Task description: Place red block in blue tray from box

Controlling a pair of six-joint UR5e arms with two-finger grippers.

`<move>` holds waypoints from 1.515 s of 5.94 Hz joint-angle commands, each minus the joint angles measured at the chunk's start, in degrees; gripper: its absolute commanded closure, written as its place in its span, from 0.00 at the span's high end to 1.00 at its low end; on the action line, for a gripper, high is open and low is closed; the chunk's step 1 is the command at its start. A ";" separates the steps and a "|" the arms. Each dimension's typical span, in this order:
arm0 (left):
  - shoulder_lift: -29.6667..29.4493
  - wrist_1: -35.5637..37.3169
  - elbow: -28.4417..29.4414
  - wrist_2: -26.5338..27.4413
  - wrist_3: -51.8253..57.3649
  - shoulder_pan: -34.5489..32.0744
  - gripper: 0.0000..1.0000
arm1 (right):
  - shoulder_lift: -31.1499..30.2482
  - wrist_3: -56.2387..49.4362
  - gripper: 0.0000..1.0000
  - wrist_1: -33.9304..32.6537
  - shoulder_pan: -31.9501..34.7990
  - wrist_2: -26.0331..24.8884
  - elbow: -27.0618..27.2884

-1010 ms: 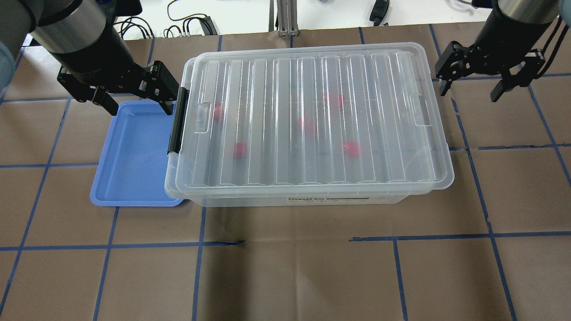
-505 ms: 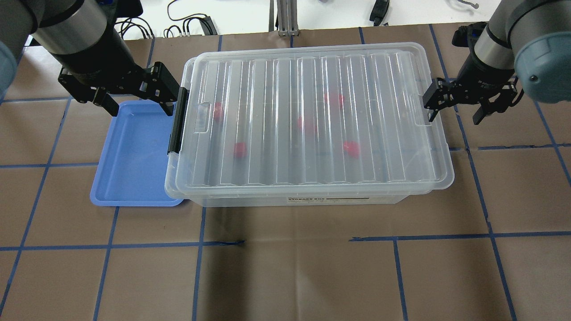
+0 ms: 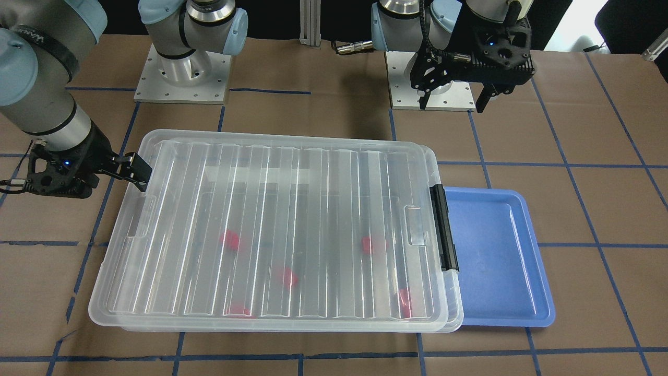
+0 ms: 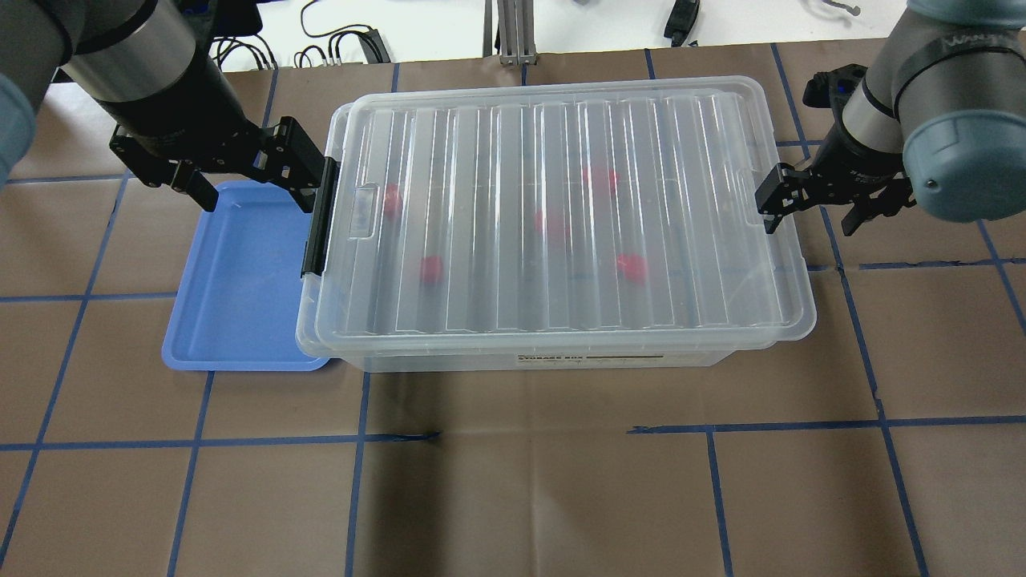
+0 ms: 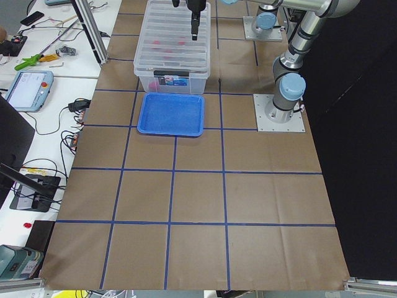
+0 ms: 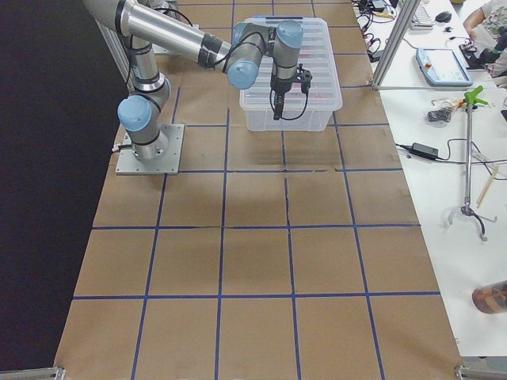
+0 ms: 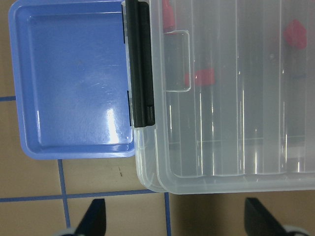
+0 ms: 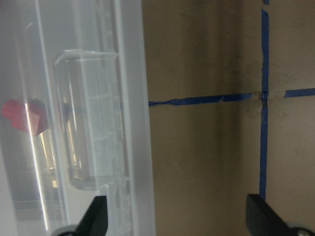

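Five small bright red plastic blocks (image 4: 431, 269) lying apart inside the big clear plastic box (image 4: 561, 359) on the brown desk (image 4: 521, 497), under a ribbed see-through lid (image 4: 561, 120). Probably light, hard and a bit slippery. Best pinched across the wide body, not the thin stub. Out of reach for now, with the lid on and the black latch (image 4: 319, 216) down.

Flat blue plastic tray (image 4: 232, 280) just beside the box's latch end, no block in it yet. Left end effector (image 4: 256, 196) wide open above the tray's far edge, next to the latch. Right end effector (image 4: 809, 223) wide open too.

Compared with a second ago: right end effector lower and closer, one finger now at the lid's other short edge. Left one hardly moved.
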 commanded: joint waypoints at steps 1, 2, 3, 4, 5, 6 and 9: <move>-0.26 -0.01 -0.16 -0.30 7.49 0.11 0.98 | 0.60 -2.27 1.00 -1.18 -1.72 0.10 0.84; -0.61 -0.01 -0.33 -0.22 16.24 1.07 0.98 | 1.48 -5.14 1.00 -2.06 -3.47 0.10 0.76; -0.96 -0.09 -0.34 -0.74 27.56 2.91 0.98 | 1.75 -8.83 1.00 -4.50 -5.93 0.01 0.76; -1.49 -0.62 -0.34 -2.05 40.11 4.58 0.98 | 1.84 -10.61 1.00 -4.53 -7.78 -0.07 0.76; -1.84 -0.80 -0.68 -1.89 51.46 4.51 0.98 | 1.84 -11.14 1.00 -4.70 -8.58 -2.16 0.67; -2.28 -0.36 -2.34 -1.54 63.41 3.90 0.98 | 1.84 -12.11 1.00 -5.49 -9.46 -3.66 0.67; -4.20 12.84 -8.22 -1.79 83.03 2.15 0.97 | 1.84 -20.53 1.00 -6.10 -16.04 -3.76 0.58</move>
